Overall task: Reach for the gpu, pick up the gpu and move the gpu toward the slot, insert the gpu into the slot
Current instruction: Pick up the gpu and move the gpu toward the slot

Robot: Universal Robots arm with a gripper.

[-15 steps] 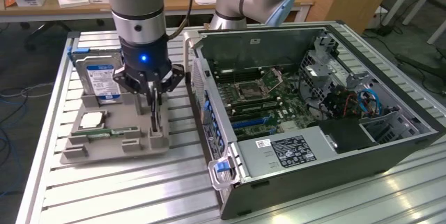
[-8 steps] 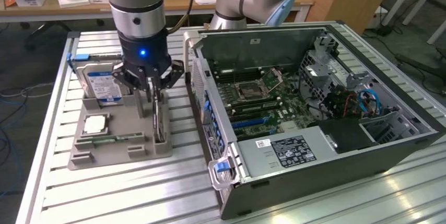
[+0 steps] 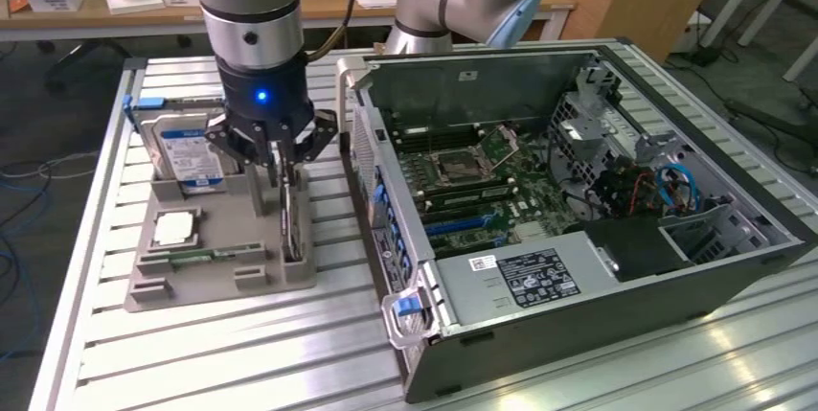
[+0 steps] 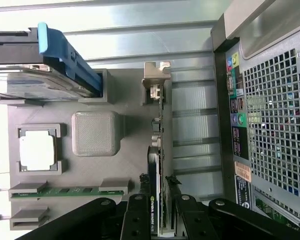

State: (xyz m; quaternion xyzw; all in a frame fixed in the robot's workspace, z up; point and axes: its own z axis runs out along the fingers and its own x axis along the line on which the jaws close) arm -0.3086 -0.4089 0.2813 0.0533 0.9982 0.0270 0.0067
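Straddling the gpu [image 4: 157, 135], the gripper [image 4: 157, 181] stands part-open, one finger on each side of the card's upper edge. The fingers have stopped against the card, so as I read it the card is clamped. That puts the work at the end of the reach, with the grasp already made. The card stands on edge in a groove of the grey holder [image 4: 132, 165], its silver bracket at the end away from the claw. Holding calls for pads set square on the board, I judge. Nearby in the holder sit a memory stick [image 4: 70, 191] and the hard drive [image 3: 179, 148]. Farther, toward the exterior view's right, lies the open computer case [image 3: 537, 277], its blue slot [image 3: 463, 227] well apart from the card.
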